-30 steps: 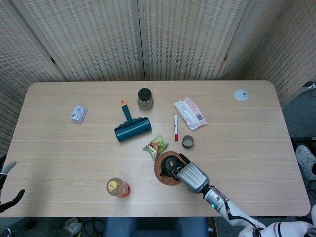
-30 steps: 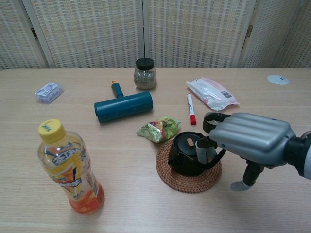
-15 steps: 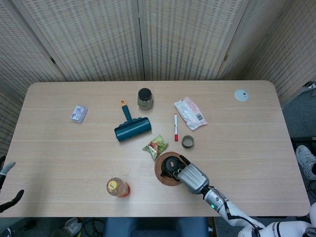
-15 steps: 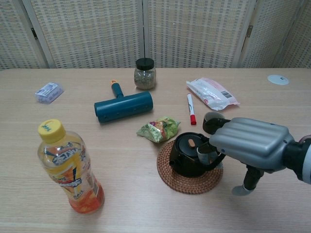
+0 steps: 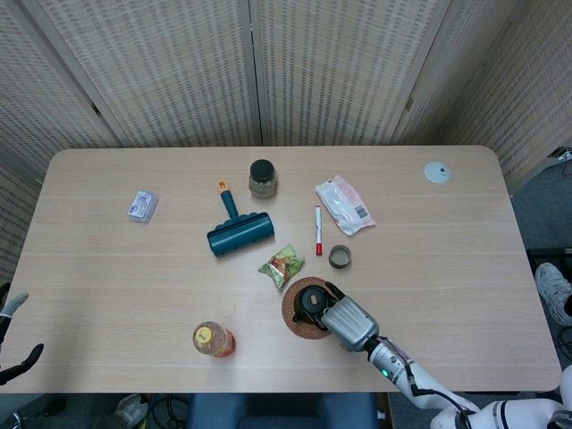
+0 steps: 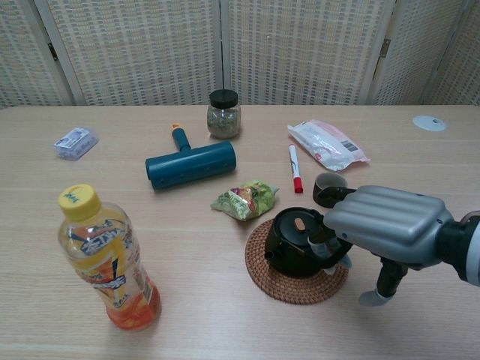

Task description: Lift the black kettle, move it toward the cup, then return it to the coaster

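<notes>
My right robot hand (image 6: 386,223) grips the black kettle (image 6: 295,241) by its handle, forearm trailing behind; my left robot hand (image 5: 11,344) hangs open, far from it.

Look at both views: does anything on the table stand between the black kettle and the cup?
Nothing visible does. The black kettle, gripped by the right hand over the coaster, has bare table toward the cup.
</notes>
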Motion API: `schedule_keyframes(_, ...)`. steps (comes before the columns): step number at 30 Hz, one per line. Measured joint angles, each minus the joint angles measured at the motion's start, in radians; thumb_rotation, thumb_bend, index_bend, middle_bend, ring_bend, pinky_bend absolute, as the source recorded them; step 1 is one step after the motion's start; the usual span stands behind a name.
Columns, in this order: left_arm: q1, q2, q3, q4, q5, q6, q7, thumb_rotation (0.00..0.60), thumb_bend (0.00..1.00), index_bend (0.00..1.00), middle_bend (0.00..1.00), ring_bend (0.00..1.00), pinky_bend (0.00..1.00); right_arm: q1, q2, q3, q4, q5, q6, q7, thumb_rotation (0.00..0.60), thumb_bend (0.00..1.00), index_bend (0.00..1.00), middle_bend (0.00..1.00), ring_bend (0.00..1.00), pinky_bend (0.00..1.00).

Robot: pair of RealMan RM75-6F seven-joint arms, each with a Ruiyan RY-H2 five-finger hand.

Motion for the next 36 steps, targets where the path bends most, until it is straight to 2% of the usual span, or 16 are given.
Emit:
schedule_keyframes(3,0.0,-0.001,0.0,0.002,0.0,-0.001,0.003,0.6,0.24,0.15,0.02,0.08,0.02,0.001,-0.001,-0.001,0.001,0.001,0.002,-0.006,0.593,0.0,0.54,0.57,0.41,0.0)
schedule_keyframes(10,0.0,-0.002,0.0,0.001,0.001,-0.002,0.002,0.6,0.24,0.15,0.02,0.08,0.02,0.003,-0.004,-0.002,0.001,-0.003,0.008,-0.008,0.466,0.0,0.56,0.59,0.42,0.0)
schedule_keyframes(12,0.0,-0.001,0.0,0.001,0.001,-0.002,0.001,0.6,0.24,0.15,0.02,0.08,0.02,0.002,-0.005,-0.003,0.004,-0.009,0.011,-0.006,0.446,0.0,0.57,0.6,0.42,0.0)
schedule_keyframes(36,0.004,-0.008,0.001,0.016,-0.006,-0.004,-0.01,0.6,0.24,0.15,0.02,0.07,0.01,-0.014,-0.042,-0.032,0.046,-0.04,0.048,-0.086,0.443,0.0,0.64,0.66,0.5,0.0)
